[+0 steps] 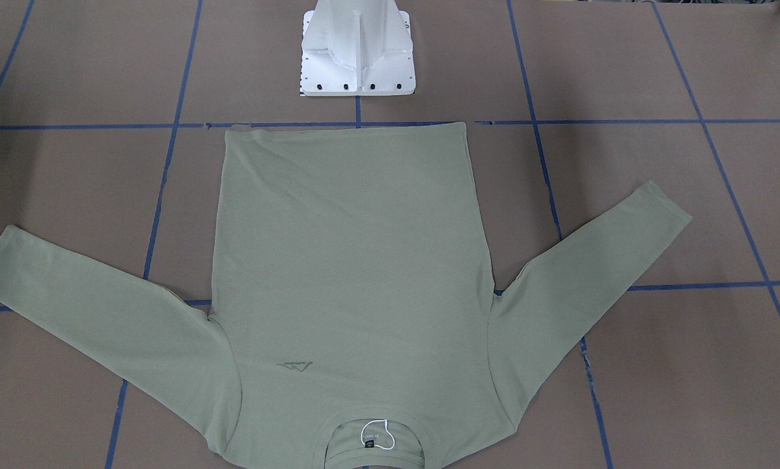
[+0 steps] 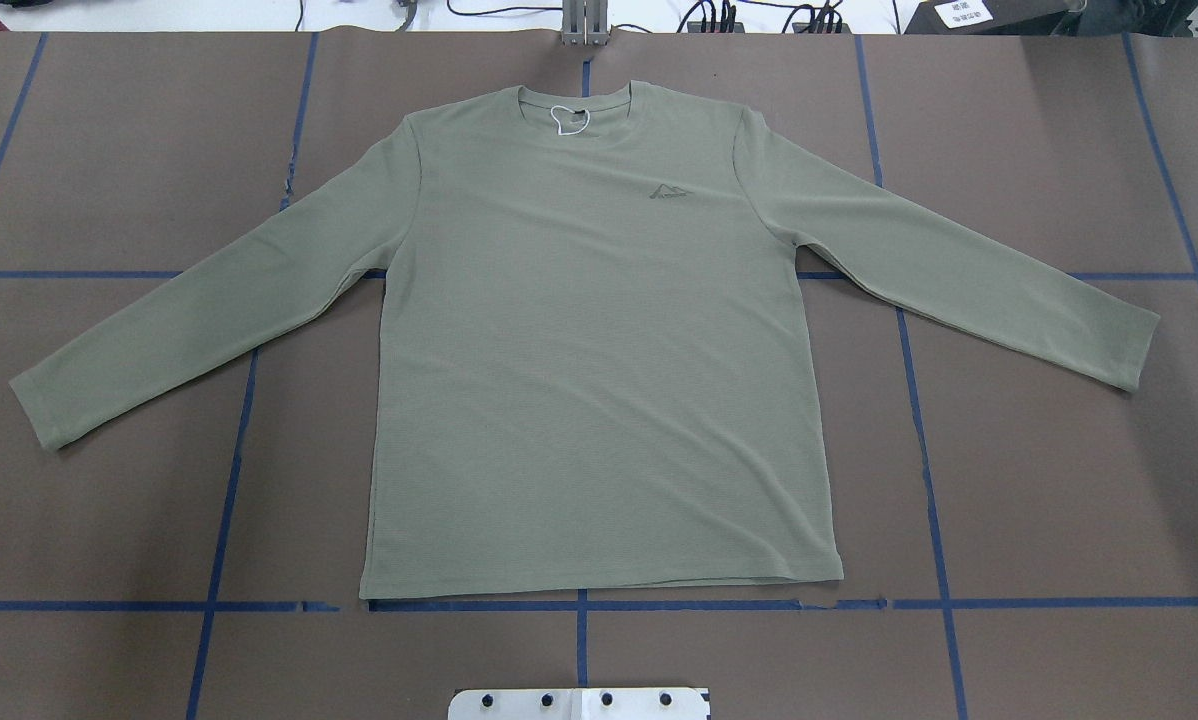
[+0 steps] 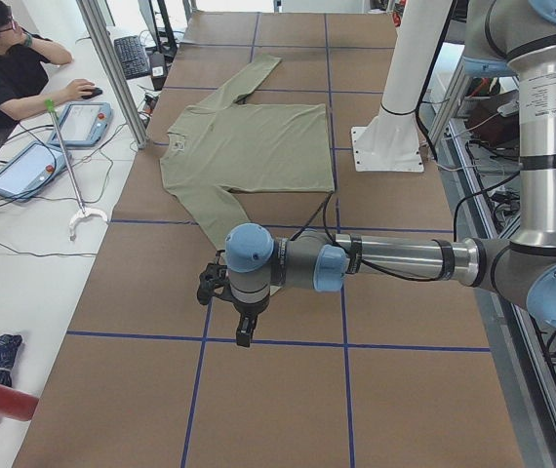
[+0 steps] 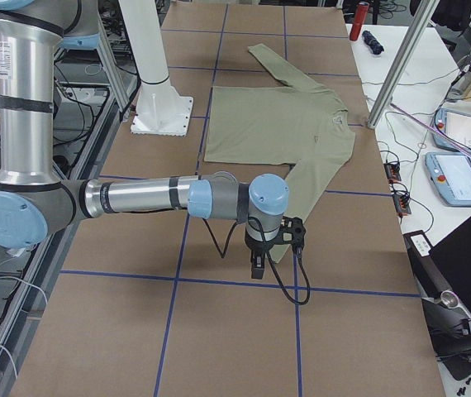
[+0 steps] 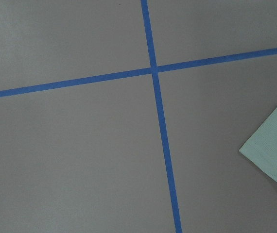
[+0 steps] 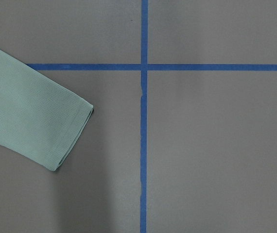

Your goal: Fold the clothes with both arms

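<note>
The clothes, one pale sage-green long-sleeved shirt (image 2: 599, 350), lie flat and face up on the brown table, both sleeves spread out and the neck with its white tag loop (image 2: 569, 120) at the far edge. My left gripper (image 3: 244, 336) hangs above the table just past the left sleeve's cuff (image 5: 274, 150); I cannot tell if it is open or shut. My right gripper (image 4: 256, 266) hangs beyond the right sleeve's cuff (image 6: 56, 126); its state cannot be told either. Neither arm shows in the overhead or front-facing views. Neither wrist view shows any fingers.
Blue tape lines (image 2: 579, 605) grid the table. The white pedestal (image 1: 359, 52) stands by the shirt's hem. A person (image 3: 5, 68) sits at the side desk with teach pendants (image 3: 83, 122). A metal post (image 3: 112, 68) rises at the table's edge near the collar.
</note>
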Motion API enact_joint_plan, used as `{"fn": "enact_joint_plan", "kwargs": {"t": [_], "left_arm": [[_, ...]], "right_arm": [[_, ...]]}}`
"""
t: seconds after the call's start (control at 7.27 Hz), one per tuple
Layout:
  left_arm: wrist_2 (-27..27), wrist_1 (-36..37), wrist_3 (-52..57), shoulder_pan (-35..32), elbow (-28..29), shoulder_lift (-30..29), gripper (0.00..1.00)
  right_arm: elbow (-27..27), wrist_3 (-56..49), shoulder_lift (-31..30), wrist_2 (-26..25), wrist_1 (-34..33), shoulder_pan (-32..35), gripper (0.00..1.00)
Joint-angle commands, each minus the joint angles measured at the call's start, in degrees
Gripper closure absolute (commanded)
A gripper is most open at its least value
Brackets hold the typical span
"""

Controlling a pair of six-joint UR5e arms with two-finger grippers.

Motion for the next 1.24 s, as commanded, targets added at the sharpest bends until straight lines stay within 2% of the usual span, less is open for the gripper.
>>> {"fn": "enact_joint_plan", "kwargs": {"t": [0.0, 0.55, 0.83, 0.96, 1.1], "left_arm": [[-0.09, 0.00, -0.41, 0.00, -0.05, -1.01, 0.00], [-0.27, -1.91, -8.20, -0.09, -0.14, -6.97, 0.00], [-0.62, -14.80, -8.58, -0.09, 4.49, -9.00, 0.00], [-0.62, -15.29, -8.67, -0.09, 4.52, -8.92, 0.00], [-0.62, -15.46, -8.67, 0.00, 4.78, -9.01, 0.00]], "right_arm": [[2.47, 0.09, 0.32, 0.00, 0.03, -1.71, 0.00], [4.07, 0.27, 4.53, -0.17, 0.03, -1.81, 0.00], [3.20, 0.79, 5.33, -0.08, 4.32, -1.80, 0.00], [1.10, 0.44, 6.11, 0.53, 7.12, -3.20, 0.00], [-1.35, 6.36, 6.04, 0.53, 13.16, -6.43, 0.00]]}}
